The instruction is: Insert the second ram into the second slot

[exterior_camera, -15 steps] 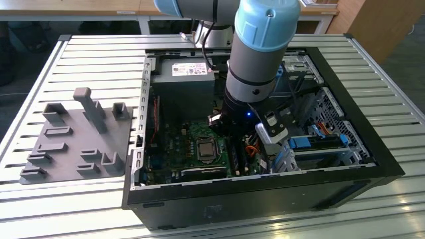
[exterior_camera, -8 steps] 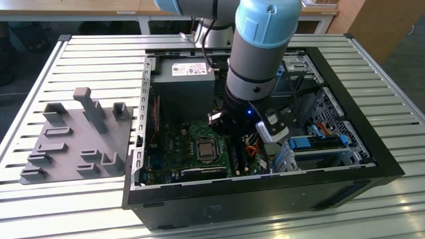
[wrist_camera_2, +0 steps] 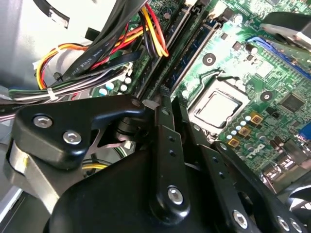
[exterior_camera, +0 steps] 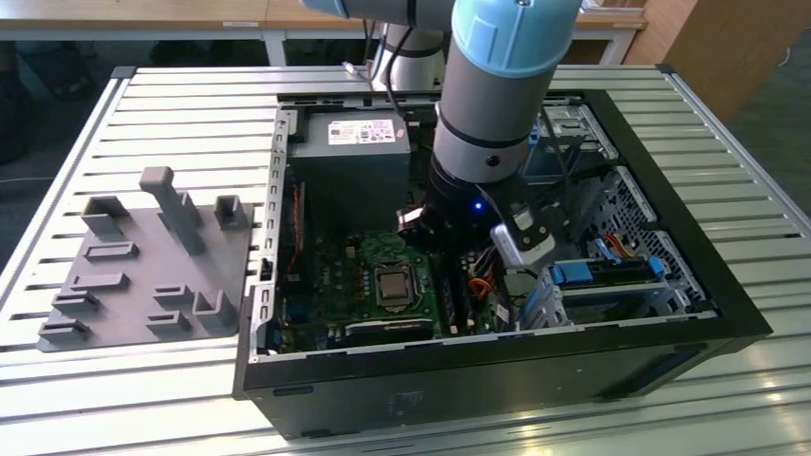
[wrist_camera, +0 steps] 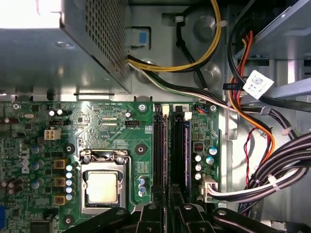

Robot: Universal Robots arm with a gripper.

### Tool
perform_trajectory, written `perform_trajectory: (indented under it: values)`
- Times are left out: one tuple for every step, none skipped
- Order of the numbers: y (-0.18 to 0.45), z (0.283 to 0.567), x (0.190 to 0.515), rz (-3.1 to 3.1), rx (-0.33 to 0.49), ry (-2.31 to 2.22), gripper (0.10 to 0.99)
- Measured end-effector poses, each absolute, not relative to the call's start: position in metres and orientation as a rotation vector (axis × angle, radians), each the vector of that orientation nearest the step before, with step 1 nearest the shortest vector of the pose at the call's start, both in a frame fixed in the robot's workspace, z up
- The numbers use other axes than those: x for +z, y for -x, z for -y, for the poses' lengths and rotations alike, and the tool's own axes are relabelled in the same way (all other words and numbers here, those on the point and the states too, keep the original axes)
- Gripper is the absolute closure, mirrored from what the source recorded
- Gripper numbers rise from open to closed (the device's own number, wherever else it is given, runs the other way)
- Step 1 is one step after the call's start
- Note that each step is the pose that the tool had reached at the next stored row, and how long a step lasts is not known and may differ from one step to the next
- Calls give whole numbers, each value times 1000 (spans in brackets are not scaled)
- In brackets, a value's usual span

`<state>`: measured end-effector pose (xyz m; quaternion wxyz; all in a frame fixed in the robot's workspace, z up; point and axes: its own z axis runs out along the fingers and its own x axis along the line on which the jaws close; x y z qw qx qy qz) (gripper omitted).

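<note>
The arm (exterior_camera: 488, 114) comes down steeply from 12 o'clock in the exterior view into the open computer case (exterior_camera: 709, 285), which lies on the slatted table (exterior_camera: 152, 104). Its wrist is close to vertical. The gripper (exterior_camera: 443, 271) is low over the motherboard (exterior_camera: 342, 275), at about 3 o'clock from the CPU socket (exterior_camera: 393, 285).

In the first wrist view the gripper (wrist_camera: 167, 216) hangs directly over the near end of the two memory slots. They lie side by side next to the CPU socket (wrist_camera: 103, 187). A dark blue strip, which I take for the second ram (wrist_camera: 180, 145), stands on edge along the slot nearer the socket. The slot nearer the socket (wrist_camera: 160, 145) looks blue in the second wrist view.

The ram's long axis runs straight away from the jaws, parallel to both slots, and in the exterior view that line runs 12 to 6 o'clock. So the jaws are lined up with the strip's length and not across it.

In the second wrist view the gripper (wrist_camera_2: 177, 121) reaches to the near end of the slot pair, with the blue strip (wrist_camera_2: 194, 53) running on beyond it. The linkage hides the contact. I cannot tell whether the jaws are open, closed or gripping the ram, or whether the strip is fully seated.
</note>
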<state>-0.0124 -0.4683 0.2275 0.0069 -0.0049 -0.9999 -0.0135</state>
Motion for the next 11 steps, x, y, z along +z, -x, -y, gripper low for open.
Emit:
perform_trajectory:
  values:
    - [12,468,228,3127,-42,15,875]
    - [12,468,228,3127,-42,15,890]
    - [12,468,228,3127,-43,15,890]
    - [12,468,228,3127,-43,15,957]
    - [12,468,228,3127,-42,15,957]
    - [12,468,228,3127,-42,15,980]
    - [12,468,228,3127,-42,15,980]
    - [12,468,227,3127,-42,15,980]
    - [12,468,227,3127,-42,15,980]
    - [12,468,226,3127,-42,15,980]
    - [12,468,225,3127,-43,15,980]
